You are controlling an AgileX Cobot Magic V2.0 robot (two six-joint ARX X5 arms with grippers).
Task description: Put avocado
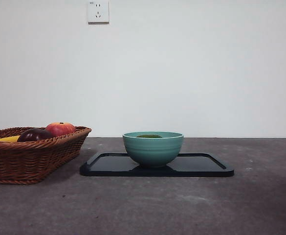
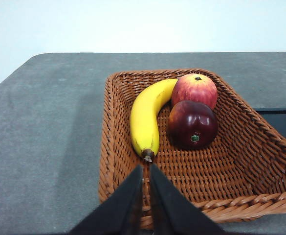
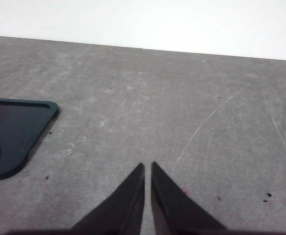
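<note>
2 grippers closed and empty; avocado sits in the teal bowl on the black tray.
Left gripper hangs over the wicker basket, near the banana, red apple and maroon fruit. Right gripper hovers over bare worktop beside the tray.

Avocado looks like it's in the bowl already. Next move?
Probably none beyond holding both arms back: a dark-green avocado top peeks over the teal bowl's rim on the black tray, and the left claw and right claw are shut, empty.
</note>
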